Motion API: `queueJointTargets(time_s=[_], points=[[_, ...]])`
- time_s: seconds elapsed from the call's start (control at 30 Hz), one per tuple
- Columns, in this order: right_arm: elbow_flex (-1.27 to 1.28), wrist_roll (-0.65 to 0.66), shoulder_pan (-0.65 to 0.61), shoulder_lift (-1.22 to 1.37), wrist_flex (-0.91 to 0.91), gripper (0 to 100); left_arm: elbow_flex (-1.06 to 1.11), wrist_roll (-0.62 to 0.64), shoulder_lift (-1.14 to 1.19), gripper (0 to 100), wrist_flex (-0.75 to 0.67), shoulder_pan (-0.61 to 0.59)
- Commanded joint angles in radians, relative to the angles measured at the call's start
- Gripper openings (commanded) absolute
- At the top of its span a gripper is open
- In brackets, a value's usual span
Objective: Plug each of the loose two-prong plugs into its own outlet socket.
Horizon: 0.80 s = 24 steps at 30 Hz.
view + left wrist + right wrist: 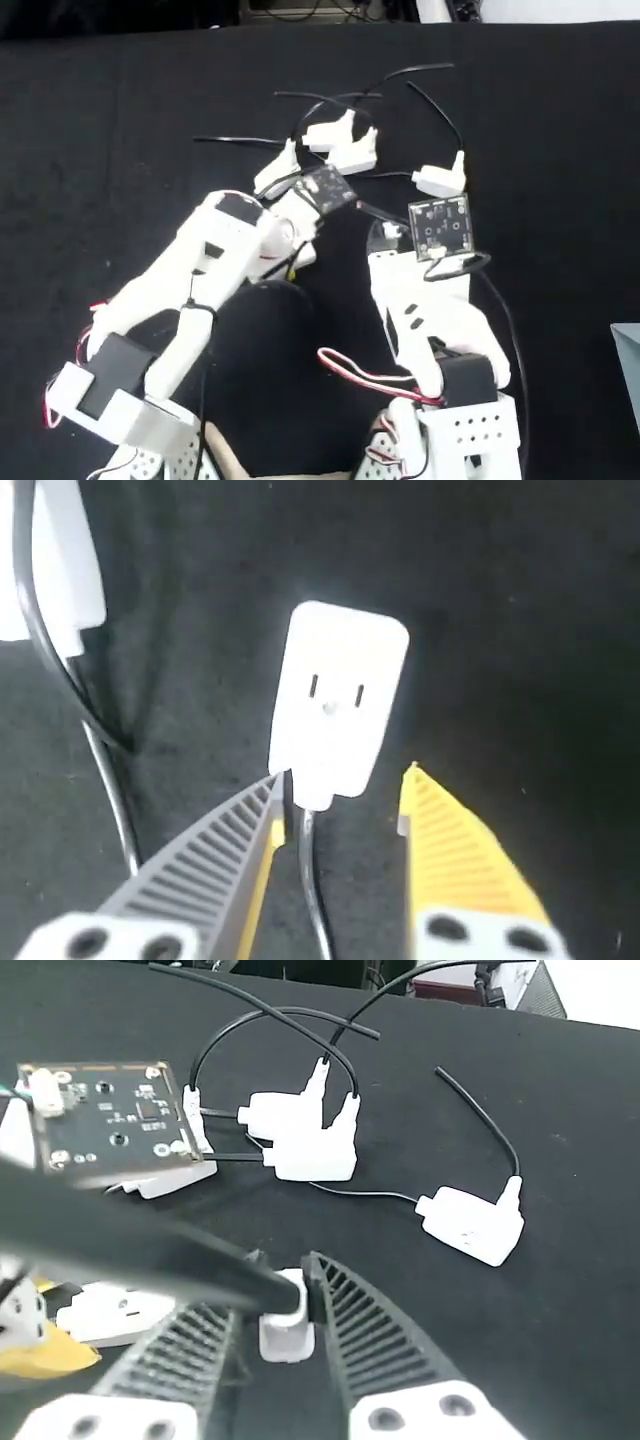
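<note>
Plug [285, 1338] — inside the right gripper [280, 1285]

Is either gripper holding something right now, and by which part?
The right gripper pinches a small white plug by its body. The left gripper is open around the cable end of the white socket, holding nothing.
</note>
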Motion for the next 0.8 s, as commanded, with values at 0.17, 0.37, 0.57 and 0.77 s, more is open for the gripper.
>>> queueJointTargets(time_s=[0.17,0.37,0.57,0.77], points=[[-0.039,0.009,-0.023,-0.004,-0.014,1.3,0.016,0.009,0.011,20,-0.077,-0.002],[-0.039,0.009,-0.023,-0.004,-0.014,1.3,-0.090,0.014,0.190,20,-0.063,-0.033],[-0.039,0.009,-0.023,-0.004,-0.012,1.3,-0.225,0.015,0.278,19,0.028,-0.038],[-0.039,0.009,-0.023,-0.004,-0.012,1.3,-0.229,0.028,0.275,11,0.026,-0.036]])
